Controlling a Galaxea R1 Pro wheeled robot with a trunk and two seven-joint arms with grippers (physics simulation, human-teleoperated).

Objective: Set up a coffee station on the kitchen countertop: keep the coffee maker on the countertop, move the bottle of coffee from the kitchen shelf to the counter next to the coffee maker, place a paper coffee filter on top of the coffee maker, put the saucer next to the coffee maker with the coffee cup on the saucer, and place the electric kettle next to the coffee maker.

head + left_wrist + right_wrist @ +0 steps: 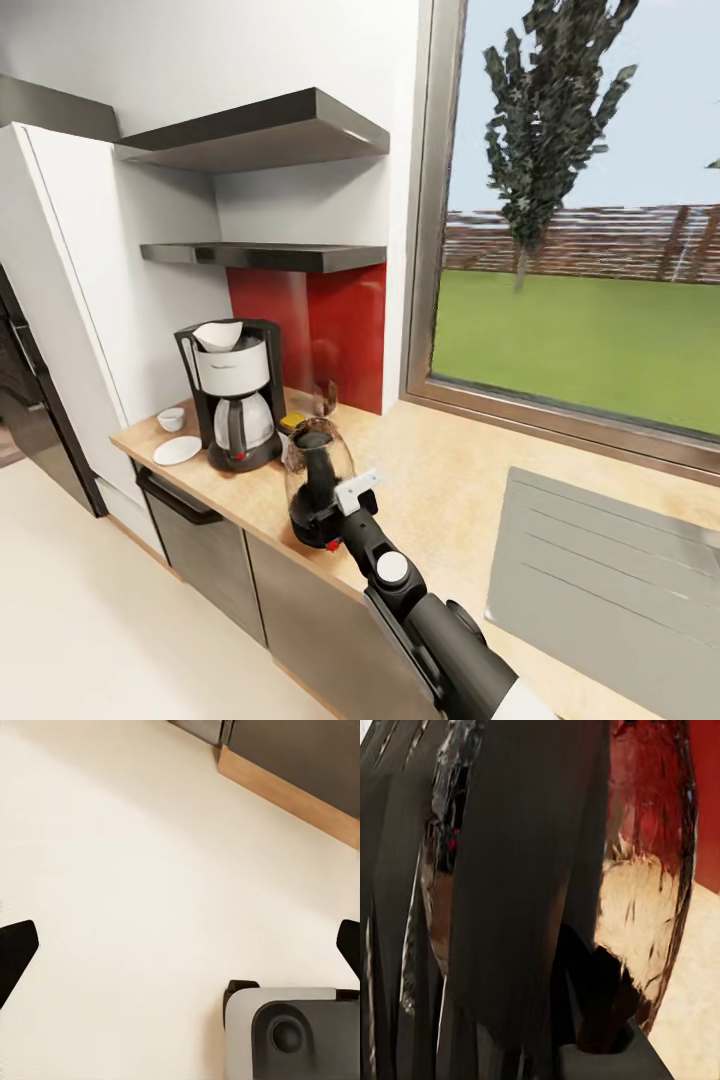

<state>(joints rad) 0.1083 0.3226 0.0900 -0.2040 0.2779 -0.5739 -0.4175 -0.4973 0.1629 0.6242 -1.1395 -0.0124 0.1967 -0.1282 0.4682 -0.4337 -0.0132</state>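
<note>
Light wood grain is showing matt on the countertop [450, 470], clear glass is glinting on the kettle [318, 478], and glossy dark panels are forming the shelf [270, 256] above a shiny red backsplash [320, 325].

- Bottle of coffee [292, 421]: mostly hidden behind the electric kettle [318, 470]; only its yellow cap shows.
- Right pincer [335, 500]: fingertips concealed at the kettle's black handle; jaw state not determinable.
- Left pincer [180, 937]: fingers [16, 949] cut off by the picture's edges.
- Desk [450, 480]: cut off at right edge.
</note>
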